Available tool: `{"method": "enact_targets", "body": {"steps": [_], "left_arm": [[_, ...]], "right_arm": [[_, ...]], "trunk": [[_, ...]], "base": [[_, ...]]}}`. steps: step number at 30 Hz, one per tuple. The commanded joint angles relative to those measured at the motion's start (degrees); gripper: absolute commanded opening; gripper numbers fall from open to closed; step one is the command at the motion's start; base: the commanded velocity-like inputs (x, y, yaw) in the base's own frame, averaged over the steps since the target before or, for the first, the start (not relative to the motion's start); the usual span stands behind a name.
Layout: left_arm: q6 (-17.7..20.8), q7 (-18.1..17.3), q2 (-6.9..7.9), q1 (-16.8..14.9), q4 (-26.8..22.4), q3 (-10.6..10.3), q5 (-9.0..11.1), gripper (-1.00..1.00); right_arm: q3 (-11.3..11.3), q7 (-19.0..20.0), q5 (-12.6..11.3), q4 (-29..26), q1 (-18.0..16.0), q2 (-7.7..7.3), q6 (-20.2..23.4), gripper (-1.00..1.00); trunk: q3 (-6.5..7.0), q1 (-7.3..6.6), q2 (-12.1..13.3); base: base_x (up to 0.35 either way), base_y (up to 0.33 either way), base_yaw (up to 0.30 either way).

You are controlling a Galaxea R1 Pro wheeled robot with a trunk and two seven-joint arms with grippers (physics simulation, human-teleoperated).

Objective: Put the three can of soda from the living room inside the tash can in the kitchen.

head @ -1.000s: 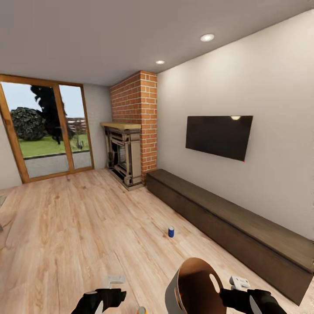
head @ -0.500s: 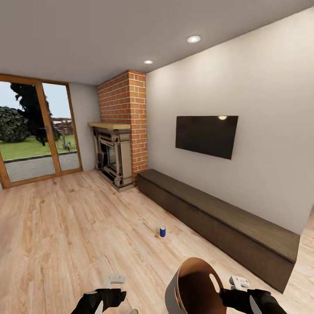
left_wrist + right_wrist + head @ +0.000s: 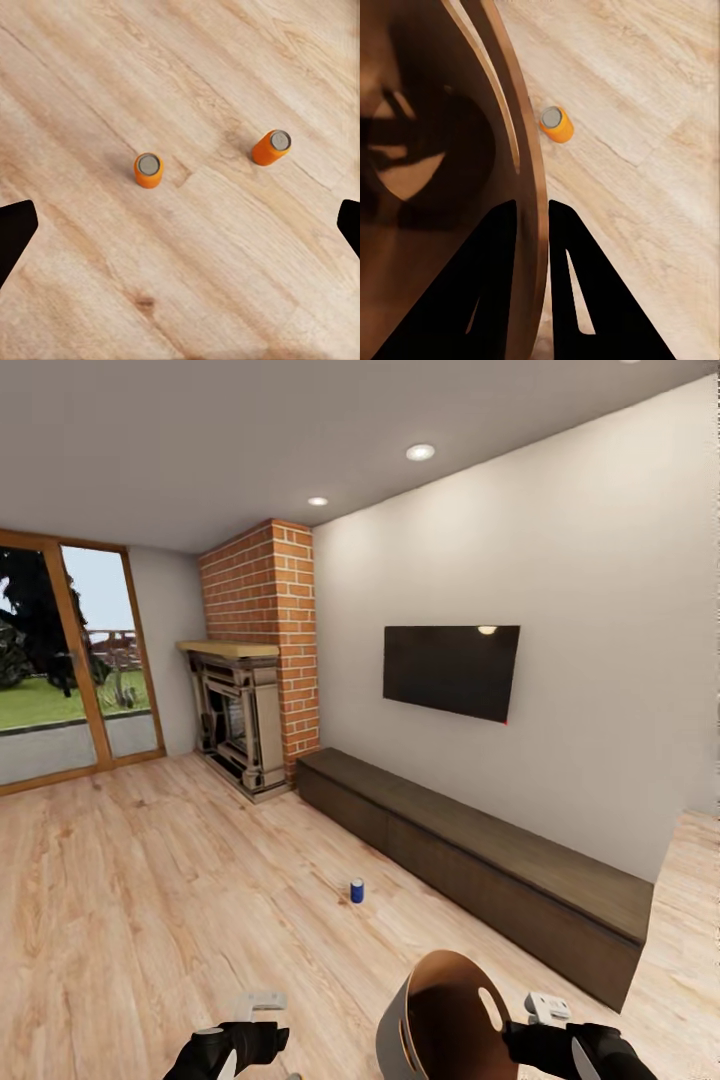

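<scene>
Light wood plank floor [image 3: 150, 880] carries all three soda cans. Dark blue soda can [image 3: 357, 890] stands upright, well ahead of both grippers. Two orange soda cans stand upright beneath the left gripper [image 3: 180, 225]: first orange can [image 3: 148, 169], second orange can [image 3: 271, 147], apart from each other.

Light wood-grain plank floor [image 3: 150, 880] w/ a small dark blue can, white band [image 3: 357, 890]; two orange cans w/ grey tops [image 3: 148, 169] [image 3: 271, 147]. Round bin grey outside, tan-brown wood-like inside [image 3: 440, 1025]; black gripper fingers [image 3: 566, 285]. Red-orange brick column [image 3: 265, 630], black wall TV [image 3: 450, 670], dark-brown wood low cabinet [image 3: 480, 860], off-white wall [image 3: 600, 610].
</scene>
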Motion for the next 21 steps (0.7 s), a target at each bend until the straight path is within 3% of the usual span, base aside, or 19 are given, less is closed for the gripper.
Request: {"method": "enact_targets", "body": {"steps": [1,12,21], "left_arm": [[0.0,0.0,0.00,0.0,0.0,0.0,0.0,1.00],[0.0,-0.1,0.00,0.0,0.0,-0.1,-0.1,1.00],[0.0,0.0,0.00,0.0,0.0,-0.1,0.0,1.00]], "right_arm": [[-0.1,0.8,-1.1,-0.1,0.0,-0.01,0.2,-1.00],[-0.1,1.9,-1.1,-0.1,0.0,-0.08,0.2,-1.00],[-0.1,2.0,-1.1,-0.1,0.0,-0.16,0.2,-1.00]], "trunk": [[0.01,0.00,0.0],[0.01,0.00,0.0],[0.01,0.00,0.0]], "base": [[0.000,0.058,-0.055],[0.000,0.147,-0.034],[0.000,0.072,-0.235]]}}
